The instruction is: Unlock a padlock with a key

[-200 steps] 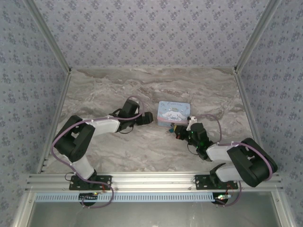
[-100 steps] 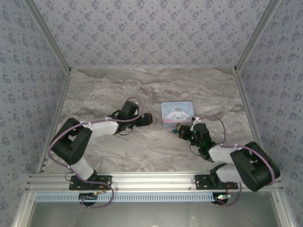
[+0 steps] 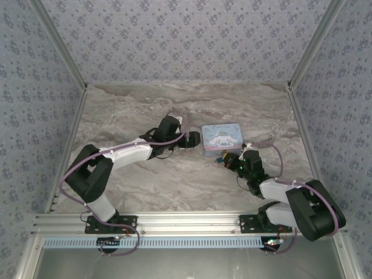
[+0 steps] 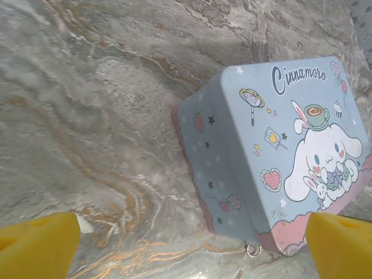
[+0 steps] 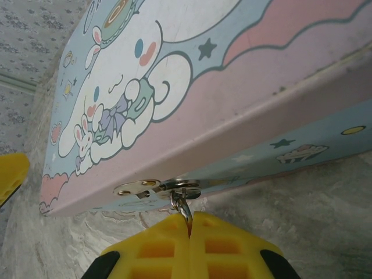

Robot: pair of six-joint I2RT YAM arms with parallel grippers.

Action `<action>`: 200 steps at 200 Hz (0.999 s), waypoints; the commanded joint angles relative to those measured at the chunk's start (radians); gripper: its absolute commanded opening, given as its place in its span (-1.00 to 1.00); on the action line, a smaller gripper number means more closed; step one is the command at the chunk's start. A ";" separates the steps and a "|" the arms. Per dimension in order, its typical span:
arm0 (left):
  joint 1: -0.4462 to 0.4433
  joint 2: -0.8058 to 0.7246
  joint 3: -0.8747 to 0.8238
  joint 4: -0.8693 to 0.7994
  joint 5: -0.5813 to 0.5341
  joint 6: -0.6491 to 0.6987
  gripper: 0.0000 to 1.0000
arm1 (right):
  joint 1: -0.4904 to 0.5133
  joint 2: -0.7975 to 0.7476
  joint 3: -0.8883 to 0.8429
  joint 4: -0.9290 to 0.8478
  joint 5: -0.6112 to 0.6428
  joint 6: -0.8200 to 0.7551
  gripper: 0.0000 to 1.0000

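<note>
While the top view gives little detail, it places the left gripper (image 3: 192, 139) just beside the tin (image 3: 222, 137), on its left, and the right gripper (image 3: 228, 158) at its near edge. Left wrist view: fingers (image 4: 38, 244) wide apart, holding nothing, tin ahead. Right wrist view: fingers (image 5: 157, 244) pressed together on a thin metal loop hanging from the hasp (image 5: 156, 187), judged to be the shackle of the padlock (image 5: 181, 204); body hidden. Recommendation: brace the tin with the left jaws, pull lightly, steady the lock for the key.
</note>
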 commanded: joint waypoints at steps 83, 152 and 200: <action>-0.057 0.256 0.225 -0.105 0.003 0.019 0.99 | -0.031 -0.017 -0.006 -0.074 -0.053 -0.040 -1.00; -0.053 0.254 0.139 -0.147 -0.067 0.032 0.99 | -0.145 -0.017 -0.012 -0.078 -0.162 -0.058 -1.00; -0.033 0.251 0.085 -0.124 -0.076 0.008 0.99 | -0.239 -0.048 -0.028 -0.098 -0.223 -0.071 -1.00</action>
